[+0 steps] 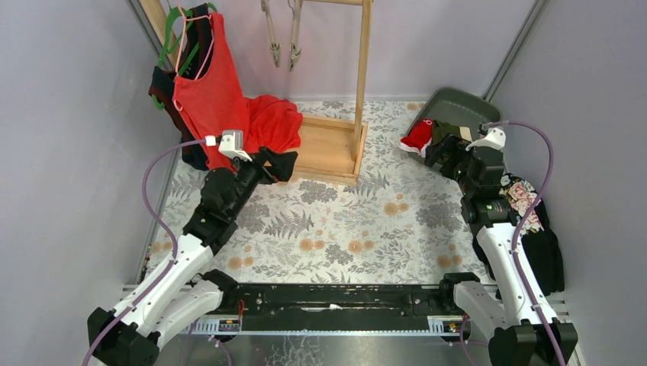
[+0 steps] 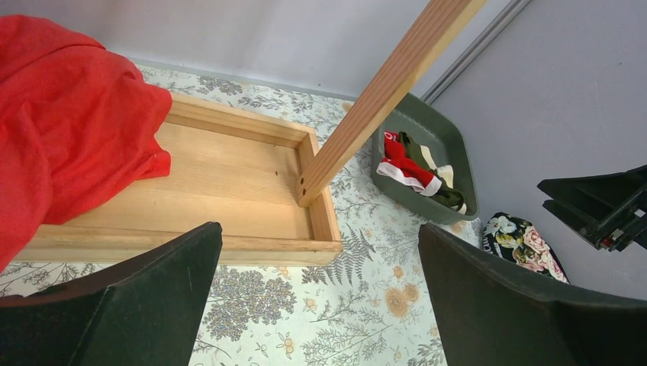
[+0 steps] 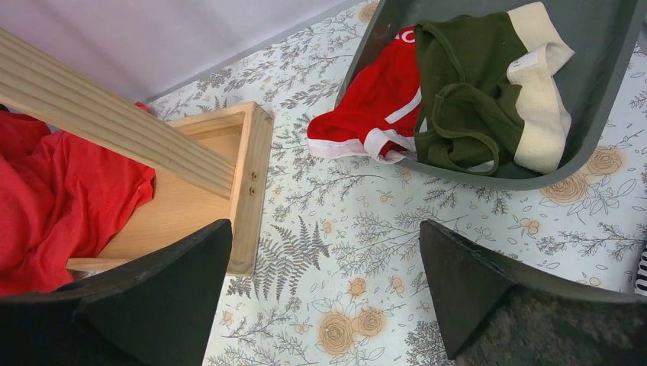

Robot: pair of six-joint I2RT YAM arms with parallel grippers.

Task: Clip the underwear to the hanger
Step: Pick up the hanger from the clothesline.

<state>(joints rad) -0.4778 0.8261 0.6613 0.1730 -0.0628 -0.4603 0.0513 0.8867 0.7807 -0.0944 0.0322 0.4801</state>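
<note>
Top external view: toward the table's far-left corner, the left gripper (image 1: 278, 162) stands wide and empty beside the wooden stand (image 1: 329, 145), with two clips (image 1: 284, 52) hanging above. Near the far-right corner, the right gripper (image 1: 442, 152), equally wide and empty, hovers just short of the grey tray (image 3: 595, 46). The tray holds the red briefs (image 3: 374, 107) and olive briefs (image 3: 465, 91). A good pick would probably pinch the red waistband overhanging the rim, one layer only, leaving the olive pair behind.
</note>
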